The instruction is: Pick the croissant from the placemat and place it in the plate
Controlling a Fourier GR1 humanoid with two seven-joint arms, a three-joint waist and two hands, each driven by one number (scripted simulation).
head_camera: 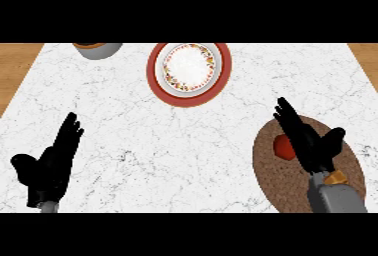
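Right robot hand (308, 142) reaches in from the near right, its grey forearm entering at the lower edge. Its black fingers are stretched out straight, pointing toward the far left, with the thumb spread out to the right. It holds nothing. This robot hand hangs over a round brown woven placemat (272, 172) that lies at the near right of the surface.

Just left of the fingers, a small reddish-orange object shows on the placemat, partly hidden by the hand. This appears to be a strawberry (283, 146), though its shape is hard to make out. Whether the fingers touch it cannot be told from this view.

Left robot hand (49, 164) shows at the near left, well apart from everything else. Its fingers are straight and point toward the far side, thumb out to the left, and it holds nothing.

Toward the far side of the surface, near the middle, sits a round plate (189, 66). It has a wide red rim, then a white band, then a ring of small coloured speckles around a white centre. Nothing lies on it. It is well apart from the placemat and the right robot hand.

At the far left edge, a grey bowl or cup (99, 50) with something orange-brown inside is partly cut off.

White marble with thin grey veins covers the surface (148, 150), with wood showing at its far left and far right corners.
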